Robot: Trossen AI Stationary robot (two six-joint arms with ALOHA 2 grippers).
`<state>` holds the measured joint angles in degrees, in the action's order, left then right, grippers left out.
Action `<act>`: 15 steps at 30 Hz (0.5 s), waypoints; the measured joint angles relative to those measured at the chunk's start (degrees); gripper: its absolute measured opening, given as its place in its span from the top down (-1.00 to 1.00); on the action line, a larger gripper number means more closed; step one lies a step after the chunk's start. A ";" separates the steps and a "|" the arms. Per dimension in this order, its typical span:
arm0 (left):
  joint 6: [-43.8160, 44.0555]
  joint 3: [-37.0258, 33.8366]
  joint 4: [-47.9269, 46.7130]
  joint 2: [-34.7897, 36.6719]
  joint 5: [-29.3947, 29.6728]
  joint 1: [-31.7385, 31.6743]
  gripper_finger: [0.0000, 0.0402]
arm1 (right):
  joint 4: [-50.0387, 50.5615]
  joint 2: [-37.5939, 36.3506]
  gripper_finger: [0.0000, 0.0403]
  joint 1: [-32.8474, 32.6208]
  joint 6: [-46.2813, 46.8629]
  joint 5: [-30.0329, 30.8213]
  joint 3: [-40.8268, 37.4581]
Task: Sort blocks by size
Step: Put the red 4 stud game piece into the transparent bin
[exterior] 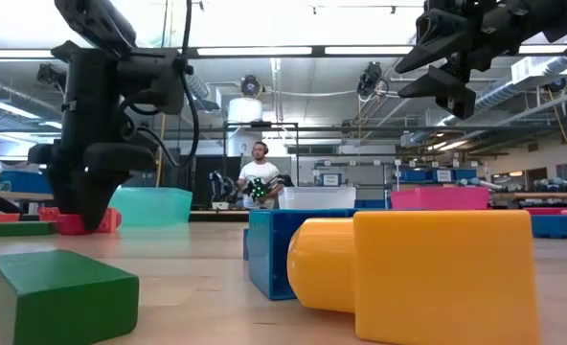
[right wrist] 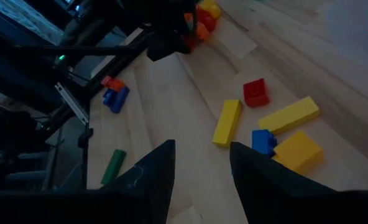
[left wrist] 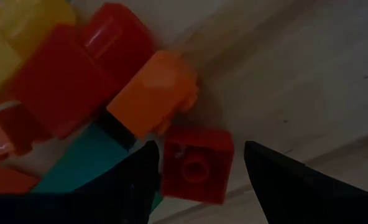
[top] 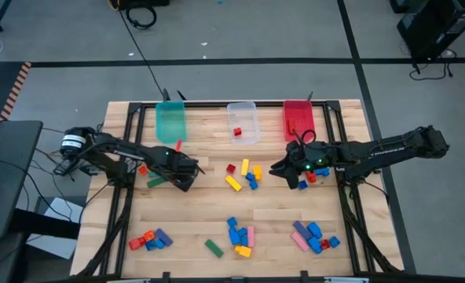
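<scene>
The light wooden surface (top: 280, 228) stood on a grey floor (top: 240, 31) crossed by dark tape lines, with black cables trailing over it. Beyond lay a workshop with an open ceiling (exterior: 293, 77): long strip lights (exterior: 264, 50), grey ducts and pipes overhead. A person (exterior: 259, 180) in a white shirt stood among benches at the back, where blue storage bins (exterior: 427, 175) lined the shelves along the wall.

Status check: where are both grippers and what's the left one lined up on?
Left gripper open, low, fingers astride a small red block. Orange block crowds it. Right gripper open, empty, raised over the table.
</scene>
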<state>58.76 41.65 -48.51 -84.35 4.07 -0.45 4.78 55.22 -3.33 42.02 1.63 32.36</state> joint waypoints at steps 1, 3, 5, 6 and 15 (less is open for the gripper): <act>0.00 0.00 0.00 -0.38 -0.34 0.04 -0.22 | 0.00 0.00 0.17 0.00 -0.02 -0.08 0.00; 0.01 0.06 0.12 -0.97 -0.61 0.15 -0.22 | -0.01 0.00 0.17 -0.01 -0.03 -0.15 0.00; 0.01 0.12 0.27 -1.29 -0.95 0.15 -0.22 | 0.02 0.00 0.17 -0.02 -0.06 -0.15 0.00; 0.02 0.13 0.35 -1.34 -0.98 0.15 -0.22 | 0.00 0.00 0.17 0.00 -0.07 -0.17 0.00; 0.50 0.11 0.64 -1.41 -1.83 0.15 -0.16 | 0.00 0.00 0.17 0.00 -0.15 -0.19 0.00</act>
<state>59.26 41.76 -47.87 -85.76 2.24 -0.30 4.78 55.22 -3.33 41.87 1.43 32.36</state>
